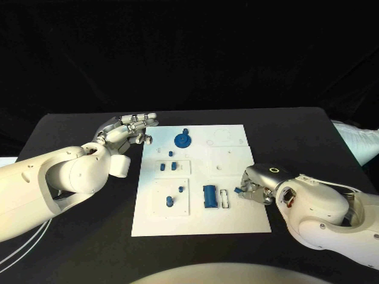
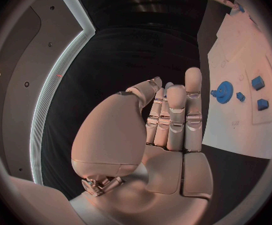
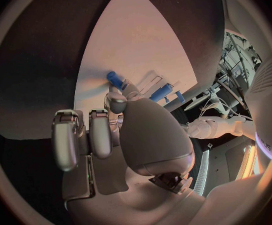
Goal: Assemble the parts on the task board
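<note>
Blue plastic parts lie scattered over the flat white task board (image 1: 241, 222) in the middle of the black worktop (image 1: 70, 127): a round blue disc with a stem (image 1: 183, 140) near the far edge, two small blue blocks (image 1: 167, 167) in the middle left panel, a pair of small blue pegs (image 1: 174, 196) in the near left panel, and a long blue rectangular block (image 1: 209, 196) beside a slim white slot piece (image 1: 225, 199). The right hand (image 1: 256, 188) rests at the board's right side, just beside the slot piece and the long block, its fingers curled in toward the board; they pinch a small blue part. In the right wrist view a blue piece (image 3: 114, 78) sits right at the fingertips. The left hand (image 1: 131, 129) hovers off the board's far left corner, fingers straight and loosely apart, holding nothing, well apart from the disc. To do this step well, the right hand should likely keep any part square to its seat and press straight down, while the left steadies the board.
</note>
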You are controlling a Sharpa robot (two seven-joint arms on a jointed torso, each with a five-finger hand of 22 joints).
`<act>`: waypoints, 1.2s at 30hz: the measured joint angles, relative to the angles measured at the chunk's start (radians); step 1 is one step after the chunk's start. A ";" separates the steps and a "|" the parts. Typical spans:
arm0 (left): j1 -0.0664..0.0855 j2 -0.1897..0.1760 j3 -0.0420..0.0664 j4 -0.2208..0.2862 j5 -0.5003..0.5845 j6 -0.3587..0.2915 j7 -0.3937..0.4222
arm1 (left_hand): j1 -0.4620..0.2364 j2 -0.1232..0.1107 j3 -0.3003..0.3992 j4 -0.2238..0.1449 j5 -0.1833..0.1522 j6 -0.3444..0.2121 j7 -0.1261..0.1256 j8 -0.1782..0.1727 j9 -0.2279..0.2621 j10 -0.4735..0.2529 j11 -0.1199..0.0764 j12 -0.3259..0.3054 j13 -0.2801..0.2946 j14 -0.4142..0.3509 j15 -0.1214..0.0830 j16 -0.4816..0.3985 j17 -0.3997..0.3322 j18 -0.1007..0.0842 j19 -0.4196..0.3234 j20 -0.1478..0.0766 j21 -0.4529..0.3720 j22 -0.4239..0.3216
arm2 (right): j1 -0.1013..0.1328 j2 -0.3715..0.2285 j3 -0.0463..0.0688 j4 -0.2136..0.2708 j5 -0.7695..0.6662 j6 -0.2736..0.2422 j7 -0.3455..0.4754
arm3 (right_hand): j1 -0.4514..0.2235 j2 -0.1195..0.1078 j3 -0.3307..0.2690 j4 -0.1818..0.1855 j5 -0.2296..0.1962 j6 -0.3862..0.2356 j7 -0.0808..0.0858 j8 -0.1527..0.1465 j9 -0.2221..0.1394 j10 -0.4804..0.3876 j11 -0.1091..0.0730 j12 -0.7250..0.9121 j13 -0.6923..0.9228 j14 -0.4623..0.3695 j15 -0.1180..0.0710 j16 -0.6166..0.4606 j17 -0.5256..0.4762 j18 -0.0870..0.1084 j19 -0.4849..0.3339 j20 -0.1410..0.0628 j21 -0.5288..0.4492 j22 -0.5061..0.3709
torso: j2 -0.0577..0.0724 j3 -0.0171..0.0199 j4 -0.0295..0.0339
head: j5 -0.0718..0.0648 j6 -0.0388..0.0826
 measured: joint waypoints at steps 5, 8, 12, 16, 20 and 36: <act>0.000 0.001 0.000 0.000 0.000 0.000 0.000 | 0.000 0.000 0.000 0.000 0.000 0.000 0.000 0.000 0.000 0.000 0.000 0.000 0.000 0.000 0.000 0.000 0.000 0.000 0.000 0.000 0.000 0.000 | 0.009 -0.017 -0.003 0.015 0.094 -0.037 -0.004 | -0.066 -0.066 0.147 -0.028 0.006 0.002 0.010 0.003 0.001 -0.001 -0.001 -0.004 0.001 0.000 0.000 0.000 0.000 0.000 0.000 0.000 0.000 0.000 | 0.001 0.0000 0.0000 | -0.003 0.001; 0.000 0.001 0.000 0.000 0.000 0.000 0.000 | 0.004 0.004 0.000 0.000 0.000 -0.004 -0.004 0.004 0.000 -0.006 -0.001 0.000 0.000 0.000 0.000 0.000 -0.002 0.000 -0.004 0.004 0.000 -0.001 | 0.013 -0.022 -0.003 0.025 0.135 -0.054 -0.007 | -0.093 -0.083 0.196 -0.054 0.006 0.001 0.010 0.007 0.001 -0.001 0.000 -0.004 0.010 0.000 0.000 0.000 0.000 0.000 0.000 0.000 0.000 0.000 | 0.001 0.0000 0.0000 | -0.004 0.001; 0.000 0.001 0.000 0.000 0.000 0.000 0.000 | 0.004 0.004 0.000 0.000 0.000 -0.004 -0.004 0.004 0.000 -0.007 0.000 0.000 0.000 0.000 0.000 0.000 -0.002 0.000 -0.004 0.004 0.000 -0.001 | 0.016 -0.025 -0.002 0.037 0.174 -0.080 -0.009 | -0.124 -0.098 0.326 -0.157 0.006 0.000 0.007 0.006 0.000 0.003 0.001 0.002 0.008 0.000 0.000 0.000 0.002 0.000 0.000 0.000 0.000 0.001 | 0.001 0.0000 -0.0002 | -0.004 0.000; 0.000 0.001 0.000 0.001 0.000 0.000 0.000 | 0.004 0.004 0.000 0.000 0.000 -0.004 -0.004 0.004 0.000 -0.007 0.000 0.000 0.000 0.000 0.000 0.000 -0.002 0.000 -0.004 0.004 0.000 -0.001 | 0.017 -0.025 -0.002 0.046 0.207 -0.104 -0.010 | -0.152 -0.102 0.337 -0.157 0.011 0.004 0.003 0.006 0.001 0.008 -0.004 0.003 0.009 0.000 -0.001 0.000 0.001 0.000 0.000 0.000 0.000 0.001 | 0.001 0.0000 0.0000 | -0.005 -0.001; 0.000 0.001 0.000 0.001 0.000 0.000 0.000 | 0.004 0.004 0.000 0.000 0.000 -0.004 -0.004 0.004 0.000 -0.007 0.000 0.000 0.000 0.000 0.000 0.000 -0.002 0.000 -0.004 0.004 0.000 -0.001 | 0.017 -0.020 -0.002 0.054 0.241 -0.126 -0.011 | -0.175 -0.107 0.344 -0.152 0.012 0.005 0.002 0.010 0.001 0.009 -0.005 0.009 0.013 0.000 -0.001 0.000 0.001 0.000 0.000 0.000 0.000 0.001 | 0.001 -0.0001 0.0006 | -0.004 -0.002; 0.000 0.002 -0.001 0.002 0.000 0.000 -0.001 | 0.004 0.004 0.000 0.000 0.000 -0.004 -0.004 0.004 0.000 -0.007 0.000 0.000 0.000 0.000 0.000 0.000 -0.002 0.000 -0.004 0.004 0.000 -0.001 | 0.018 0.015 -0.002 0.048 0.325 -0.173 -0.012 | -0.280 -0.129 0.313 -0.100 0.059 0.012 -0.005 0.017 0.043 0.023 -0.007 0.026 0.024 0.000 -0.001 0.000 0.001 0.000 0.000 0.000 0.000 0.001 | 0.001 -0.0012 0.0007 | 0.000 -0.004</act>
